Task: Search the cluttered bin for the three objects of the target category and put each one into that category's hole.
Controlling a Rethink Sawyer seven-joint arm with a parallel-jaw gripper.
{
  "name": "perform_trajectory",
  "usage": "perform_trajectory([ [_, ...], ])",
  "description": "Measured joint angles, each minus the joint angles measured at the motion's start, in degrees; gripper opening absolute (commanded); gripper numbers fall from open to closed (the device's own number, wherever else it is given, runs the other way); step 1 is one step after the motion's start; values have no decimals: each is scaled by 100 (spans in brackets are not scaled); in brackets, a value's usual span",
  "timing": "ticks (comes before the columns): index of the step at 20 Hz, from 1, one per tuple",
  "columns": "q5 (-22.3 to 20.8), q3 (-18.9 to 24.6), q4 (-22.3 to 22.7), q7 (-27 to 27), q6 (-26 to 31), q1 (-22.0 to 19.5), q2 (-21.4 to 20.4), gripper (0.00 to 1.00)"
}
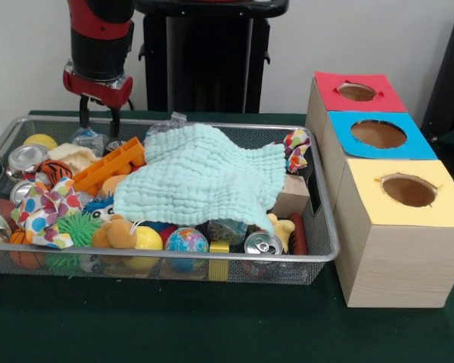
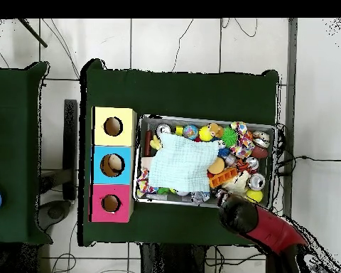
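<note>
Closest to the front camera stands the yellow box (image 1: 401, 227) with a round hole in its top; behind it in one row are the blue box (image 1: 377, 136) and the red box (image 1: 357, 92), each with its own hole. Just beside them on the green table (image 1: 174, 325) is the wire bin (image 1: 166, 261), full of mixed things; a pale green cloth (image 1: 204, 178) covers its middle; along the front edge lie a globe ball (image 1: 186, 242), a yellow ball (image 1: 147, 239) and a drink can (image 1: 262, 243); an orange toy block (image 1: 110, 166) rests left of the cloth. The gripper (image 1: 98, 117) hangs over the far left corner of the bin, its two fingers fully apart and holding nothing.
</note>
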Motion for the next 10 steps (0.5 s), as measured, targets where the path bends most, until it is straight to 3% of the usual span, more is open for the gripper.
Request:
perform_trajectory([
  [10,-2,-266,-9,0,-63,118,1,100],
])
